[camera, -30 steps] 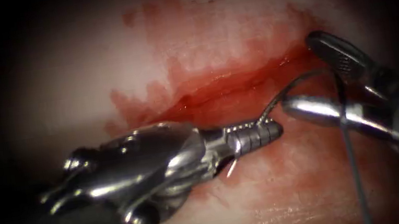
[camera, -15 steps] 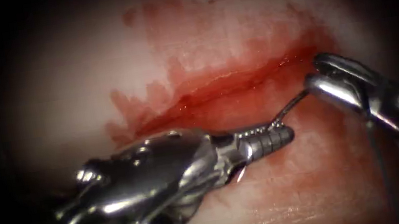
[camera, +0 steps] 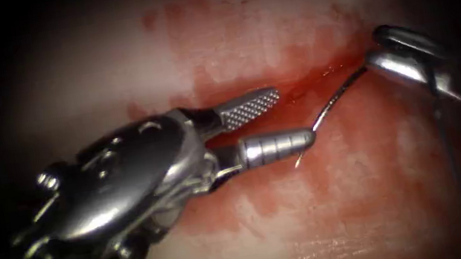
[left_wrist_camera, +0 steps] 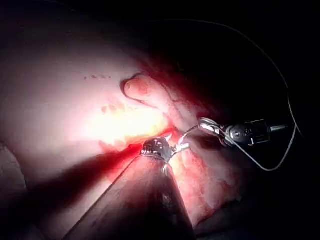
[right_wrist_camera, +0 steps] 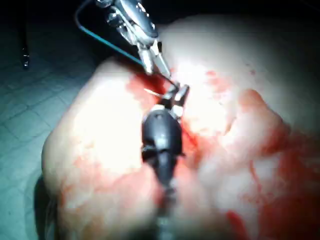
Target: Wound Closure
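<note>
Dark surroundings in the endoscope view, light falling as a bright pool at centre and fading to black at the edges. Right wrist view shows a pale teal gridded mat [right_wrist_camera: 30, 125] beneath, dim, with black beyond it.

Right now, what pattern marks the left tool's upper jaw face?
A fine cross-hatched grid on silver metal, clearest in the endoscope view.

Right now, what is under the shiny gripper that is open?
Under the open left gripper lie the red, wet tissue and part of the cut. The needle, held at one end by the shut right gripper, passes behind its lower finger. The gripper covers the rest of the cut.
</note>
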You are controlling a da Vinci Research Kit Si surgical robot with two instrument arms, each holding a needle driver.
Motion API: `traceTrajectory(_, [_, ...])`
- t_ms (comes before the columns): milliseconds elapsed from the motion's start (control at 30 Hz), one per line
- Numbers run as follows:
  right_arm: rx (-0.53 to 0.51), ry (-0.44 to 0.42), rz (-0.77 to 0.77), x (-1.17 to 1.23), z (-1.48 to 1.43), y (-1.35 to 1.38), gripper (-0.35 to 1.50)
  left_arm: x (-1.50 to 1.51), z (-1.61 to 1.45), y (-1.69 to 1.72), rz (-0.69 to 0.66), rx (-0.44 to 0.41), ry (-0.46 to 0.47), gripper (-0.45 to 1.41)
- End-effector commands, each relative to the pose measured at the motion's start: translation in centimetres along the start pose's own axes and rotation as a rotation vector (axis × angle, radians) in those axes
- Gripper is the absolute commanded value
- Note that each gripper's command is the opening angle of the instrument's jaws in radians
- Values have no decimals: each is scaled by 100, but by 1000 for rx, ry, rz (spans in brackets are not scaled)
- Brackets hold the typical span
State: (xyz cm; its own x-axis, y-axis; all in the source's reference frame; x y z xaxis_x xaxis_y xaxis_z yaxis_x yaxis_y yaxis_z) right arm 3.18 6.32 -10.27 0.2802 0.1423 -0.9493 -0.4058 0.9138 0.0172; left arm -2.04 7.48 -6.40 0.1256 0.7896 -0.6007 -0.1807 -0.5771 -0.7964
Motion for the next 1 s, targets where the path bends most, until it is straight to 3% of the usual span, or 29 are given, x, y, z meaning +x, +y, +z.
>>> traceTrajectory(33, [54,15,-43,3,19,5,-35,-3,-3,-4,17,14,-30,79])
traceTrajectory(200, [162,56,-111,8,45,2,-35,-25,-32,-5,90,32,-124,79])
traceTrajectory(433, [321,134,-255,21,82,-16,-35,-78,-67,-17,226,113,-219,74])
traceTrajectory(733, [367,145,-427,24,115,-16,-35,-115,-53,-53,278,200,-253,69])
traceTrajectory(1000, [365,136,-452,8,138,-1,-35,-110,-45,-50,294,212,-252,68])
